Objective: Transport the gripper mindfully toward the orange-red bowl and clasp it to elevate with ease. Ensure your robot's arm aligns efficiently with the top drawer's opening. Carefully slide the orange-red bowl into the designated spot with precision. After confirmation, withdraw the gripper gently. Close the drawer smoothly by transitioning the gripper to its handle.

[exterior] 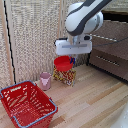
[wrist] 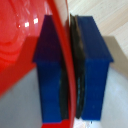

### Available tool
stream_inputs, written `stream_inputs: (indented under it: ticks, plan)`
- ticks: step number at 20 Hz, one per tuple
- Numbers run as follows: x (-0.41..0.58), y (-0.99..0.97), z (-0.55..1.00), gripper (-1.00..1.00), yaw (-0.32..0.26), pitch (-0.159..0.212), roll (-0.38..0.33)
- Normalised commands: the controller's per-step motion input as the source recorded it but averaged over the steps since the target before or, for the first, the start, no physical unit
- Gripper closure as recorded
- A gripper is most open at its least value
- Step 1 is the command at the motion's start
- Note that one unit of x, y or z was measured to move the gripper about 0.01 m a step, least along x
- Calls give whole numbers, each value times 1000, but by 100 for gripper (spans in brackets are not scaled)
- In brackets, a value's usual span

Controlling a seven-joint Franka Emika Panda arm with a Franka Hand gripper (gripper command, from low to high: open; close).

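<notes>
The small, round, glossy orange-red plastic bowl hangs in the air under the white boxy gripper, above a container with a red, yellow and white pattern that stands on the pale wooden floor; whether the bowl touches that container cannot be told. In the wrist view the bowl's thin rim runs between the two dark blue fingers, which are closed almost together and pinch the bowl wall from either side — the bowl is firmly held. Above the bowl rises the bulky glossy white robot arm with dark grey joint sections; beyond the bowl, toward the exterior view's right, stands the dark brown wood-grain dresser, its top drawer drawn out; lower on that dresser a slim silver bar handle crosses a drawer front. Toward the exterior view's left of the bowl a small pink cup stands on the floor; nearer the camera sits a large red mesh basket with a blue rim. A woven beige screen rises behind the bowl.
</notes>
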Motion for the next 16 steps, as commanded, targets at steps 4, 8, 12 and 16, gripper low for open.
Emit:
stream_inputs:
  ticks: [4, 8, 12, 16]
  plan:
    - [371, -226, 772, 100, 0, 22, 0]
    - [337, -218, 844, 100, -2, 30, 0]
    - [295, -227, 890, 100, -14, 16, 0]
    - [283, -280, 929, 100, -4, 0, 0]
